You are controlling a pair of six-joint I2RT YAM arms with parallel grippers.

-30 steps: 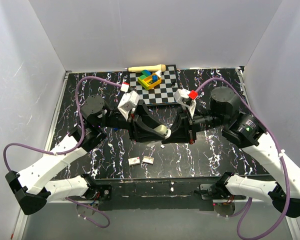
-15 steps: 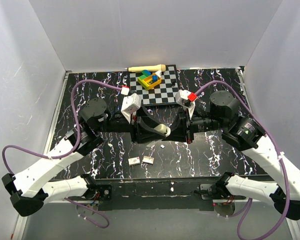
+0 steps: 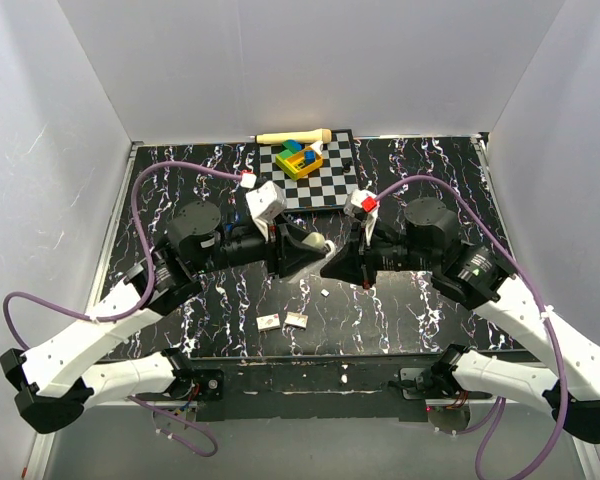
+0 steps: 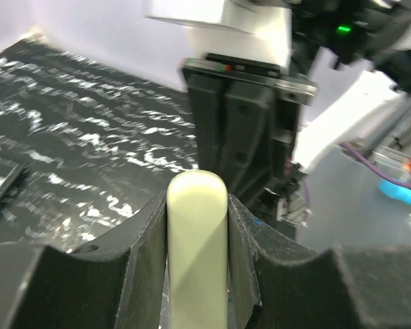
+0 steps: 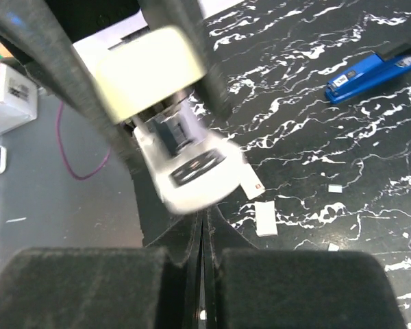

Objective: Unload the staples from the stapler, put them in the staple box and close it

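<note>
- Left tool is clamped on a cream-and-white stapler, lifted over the tabletop centre.
- Right tool is closed tight on nothing, its tip just beside that object at 4 o'clock in the top view.
- Another object, blue, lies flat on the tabletop at 2 o'clock in the right wrist view, apart from both tools and hidden from above.
- Step, judged: stapler already grasped. Next move needs the right tool to work on it.
- Yellow tray at 12 o'clock on the checkered board holds blue and green blocks. No staples visible in it.
</note>
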